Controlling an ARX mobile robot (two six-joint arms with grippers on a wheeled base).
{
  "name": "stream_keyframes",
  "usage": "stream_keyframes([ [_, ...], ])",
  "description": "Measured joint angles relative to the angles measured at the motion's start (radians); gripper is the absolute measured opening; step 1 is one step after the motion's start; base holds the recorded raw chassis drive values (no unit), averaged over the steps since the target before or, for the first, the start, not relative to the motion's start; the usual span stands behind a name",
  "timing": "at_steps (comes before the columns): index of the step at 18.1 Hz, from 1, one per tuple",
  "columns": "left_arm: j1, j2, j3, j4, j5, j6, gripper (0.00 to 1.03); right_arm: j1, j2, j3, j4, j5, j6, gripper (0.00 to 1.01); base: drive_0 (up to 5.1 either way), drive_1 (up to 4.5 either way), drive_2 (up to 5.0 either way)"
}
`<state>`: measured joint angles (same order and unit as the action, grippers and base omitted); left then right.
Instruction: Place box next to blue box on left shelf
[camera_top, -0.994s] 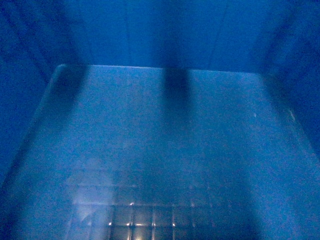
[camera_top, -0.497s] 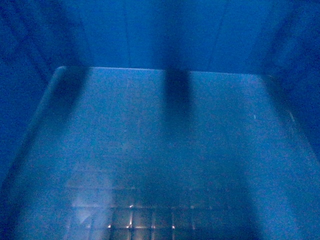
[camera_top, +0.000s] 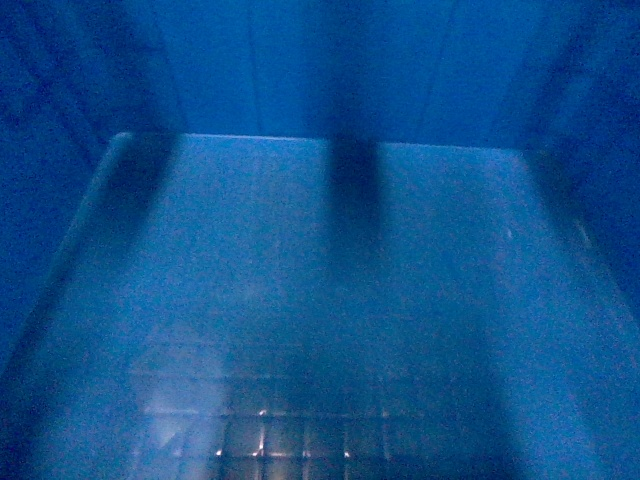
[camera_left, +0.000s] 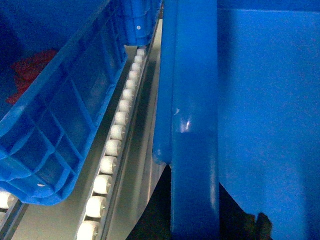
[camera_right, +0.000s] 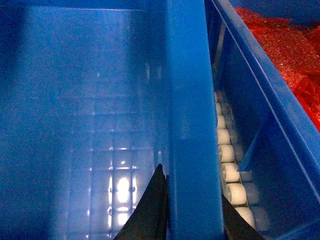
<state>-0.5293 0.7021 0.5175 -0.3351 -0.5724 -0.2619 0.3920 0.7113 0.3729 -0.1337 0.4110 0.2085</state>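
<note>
Box (camera_top: 320, 300) fills the head view; right pincer (camera_right: 192, 220) clamps its rim beside rollers (camera_right: 227, 172); left pincer astride it too.

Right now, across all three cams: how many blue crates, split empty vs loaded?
Empty deep bright-blue plastic crate: 1
Bright-blue plastic crates holding red packets: 2, one on its left, one on its right
Total: 3 crates

Right gripper astride a box wall

The right gripper (camera_right: 192, 220) shows two dark fingers (camera_right: 147, 210), one on each side of the box (camera_right: 190, 100) wall; the left gripper does too.
</note>
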Motion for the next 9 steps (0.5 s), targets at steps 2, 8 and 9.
stream_keyframes([
  [2,0.0,0.0,0.0,0.0,0.0,0.0,0.09,0.0,0.0,0.0,0.0,0.0,0.0,0.1,0.0,0.0,0.0],
  [8,0.0,0.0,0.0,0.0,0.0,0.0,0.09,0.0,0.0,0.0,0.0,0.0,0.0,0.1,0.0,0.0,0.0],
  [9,0.0,0.0,0.0,0.0,0.0,0.0,0.09,0.0,0.0,0.0,0.0,0.0,0.0,0.1,0.0,0.0,0.0],
])
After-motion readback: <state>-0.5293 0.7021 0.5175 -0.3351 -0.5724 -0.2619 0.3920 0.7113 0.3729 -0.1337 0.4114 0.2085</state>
